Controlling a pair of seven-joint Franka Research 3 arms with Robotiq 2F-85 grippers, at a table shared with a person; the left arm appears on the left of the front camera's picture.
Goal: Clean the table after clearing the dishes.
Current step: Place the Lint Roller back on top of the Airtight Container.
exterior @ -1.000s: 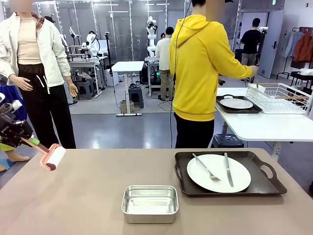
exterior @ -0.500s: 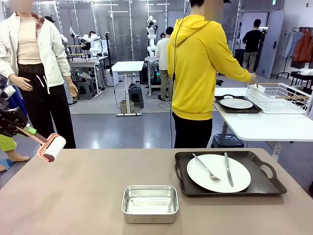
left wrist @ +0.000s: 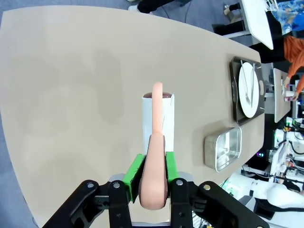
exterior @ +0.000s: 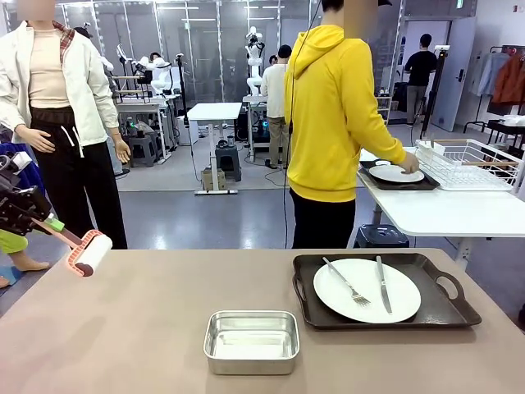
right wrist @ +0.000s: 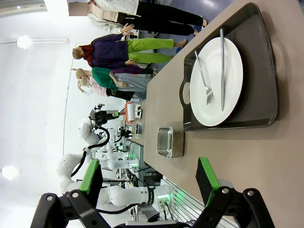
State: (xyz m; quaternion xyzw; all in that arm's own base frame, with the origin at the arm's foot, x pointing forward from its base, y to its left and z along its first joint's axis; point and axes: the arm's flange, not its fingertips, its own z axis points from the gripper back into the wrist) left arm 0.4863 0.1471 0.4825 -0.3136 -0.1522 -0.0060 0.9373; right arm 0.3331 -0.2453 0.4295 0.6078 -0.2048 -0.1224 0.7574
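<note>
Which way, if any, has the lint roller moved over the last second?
Yes. The lint roller, held by the left gripper, has risen slightly against the table's far edge, with hardly any sideways shift.

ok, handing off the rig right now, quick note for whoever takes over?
Left gripper: shut on the lint roller handle, roller above the table's left end.
Right gripper: open, empty, over the table by the near tray.
Done: far tray with its dish is on the white side table, a person's hand at it.
Left: near tray with plate, fork and knife sits on the table, steel pan beside it. Clear it, then likely roll the table.
</note>
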